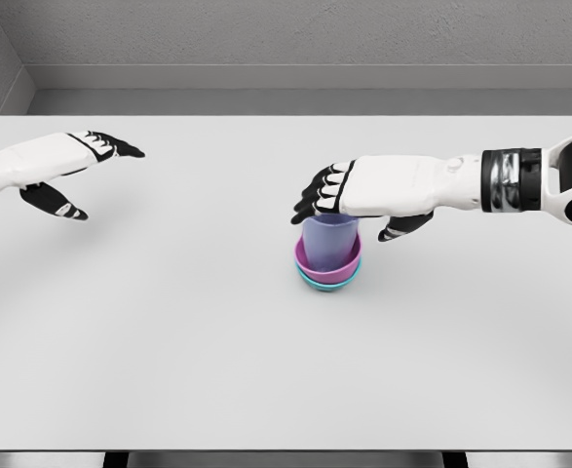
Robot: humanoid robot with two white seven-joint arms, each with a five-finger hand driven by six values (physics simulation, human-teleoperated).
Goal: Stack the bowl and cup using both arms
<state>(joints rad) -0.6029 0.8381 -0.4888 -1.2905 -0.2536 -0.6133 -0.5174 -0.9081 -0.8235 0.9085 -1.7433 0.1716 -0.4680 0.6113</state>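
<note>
Table (169, 341), cup (326, 239) under right hand (349, 190)

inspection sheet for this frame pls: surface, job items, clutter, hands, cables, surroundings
Surface: white table, flat, no marks seen.
Job's things: lilac cup upright inside pink bowl, which is nested in teal bowl; stack sits right of the table's centre.
Clutter: nothing seen.
Hands: right hand over the cup's rim, fingers extended across it, thumb down beside the cup; whether it grips cannot be told. Left hand open, above the table's far left, away from the stack.
Cables: nothing seen.
Surroundings: grey wall behind the table, dark strip below the near edge.
</note>
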